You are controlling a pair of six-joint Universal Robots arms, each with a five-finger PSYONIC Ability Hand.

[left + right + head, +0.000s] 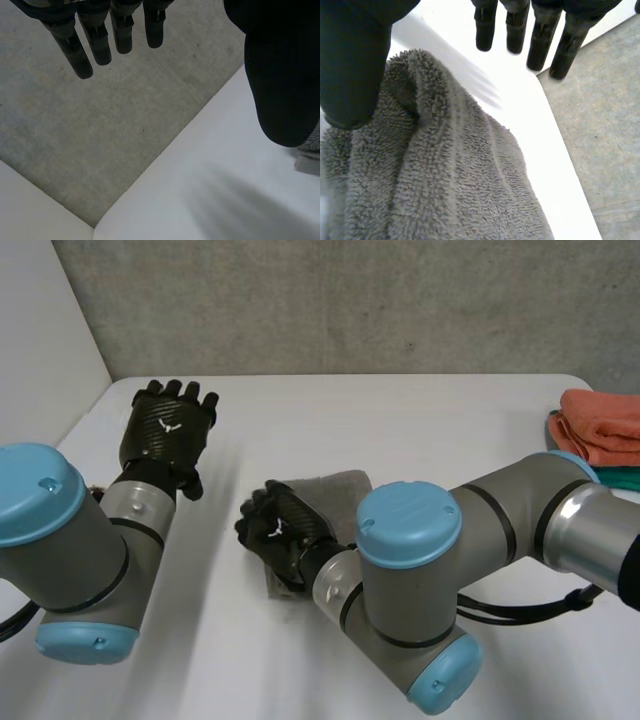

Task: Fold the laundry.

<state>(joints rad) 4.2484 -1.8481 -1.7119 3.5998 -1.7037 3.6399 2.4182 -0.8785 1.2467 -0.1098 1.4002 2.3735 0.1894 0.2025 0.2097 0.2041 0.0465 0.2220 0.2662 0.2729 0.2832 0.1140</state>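
At far left, the left hand (168, 428) hovers over bare surface (420, 430), its fingers (97, 42) straight, spread and empty, well apart from the towel (340, 495). Mid-surface, the right hand (282, 528) is over that grey towel, which lies under its palm, short of its straight, spread fingers (540, 40); nothing is pinched. Closing now would likely catch only the raised ridge by the thumb and drag the towel crooked. Well to the right of the right hand, orange cloths (600, 425) lie folded.

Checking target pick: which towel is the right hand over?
The grey towel, mid-table under the right hand. The orange towel lies folded at the table's right edge, untouched.
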